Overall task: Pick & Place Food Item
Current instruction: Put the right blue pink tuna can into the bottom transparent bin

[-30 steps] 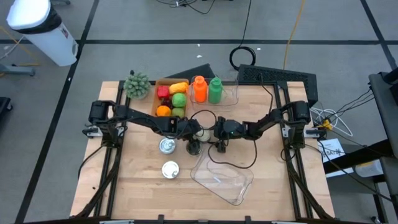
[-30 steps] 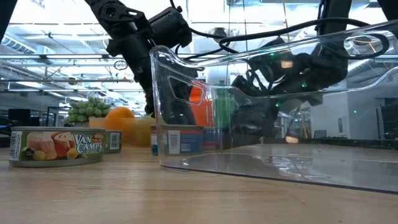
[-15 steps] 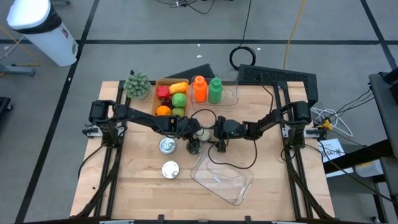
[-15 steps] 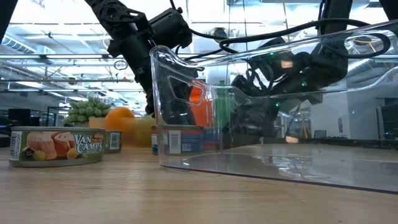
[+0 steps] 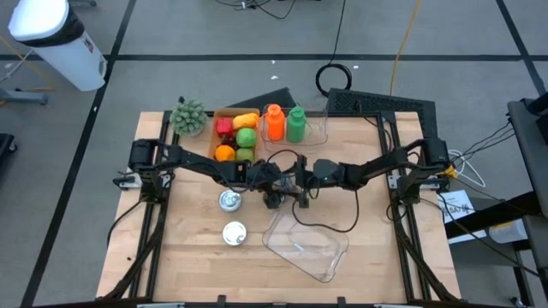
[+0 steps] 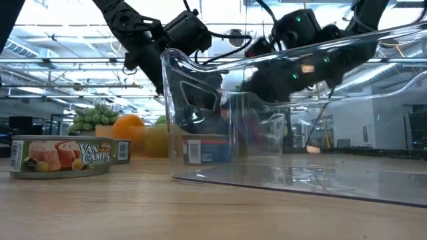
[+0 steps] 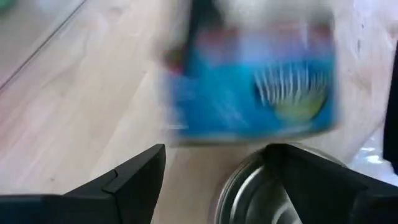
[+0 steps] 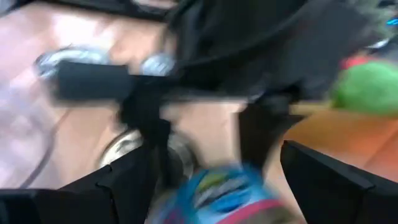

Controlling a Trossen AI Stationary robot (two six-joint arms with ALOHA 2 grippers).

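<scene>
Blue-labelled can (image 7: 252, 87), orange bottle (image 5: 274, 122), green bottle (image 5: 296, 123), pale wooden table (image 5: 188, 257).

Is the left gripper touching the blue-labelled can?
Cannot tell. The left wrist view shows the blue-labelled can ahead of the left gripper, jaws open, but blur hides any contact; the high view is blocked by both arms.

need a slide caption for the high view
Both arms meet mid-table, left pincer and right pincer beside a clear bin, two cans nearby.

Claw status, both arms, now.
Left claw: open over mid-table; a blue-labelled can lies just ahead, not gripped.
Right claw: open, empty, facing the left claw beside the clear plastic bin.
</scene>
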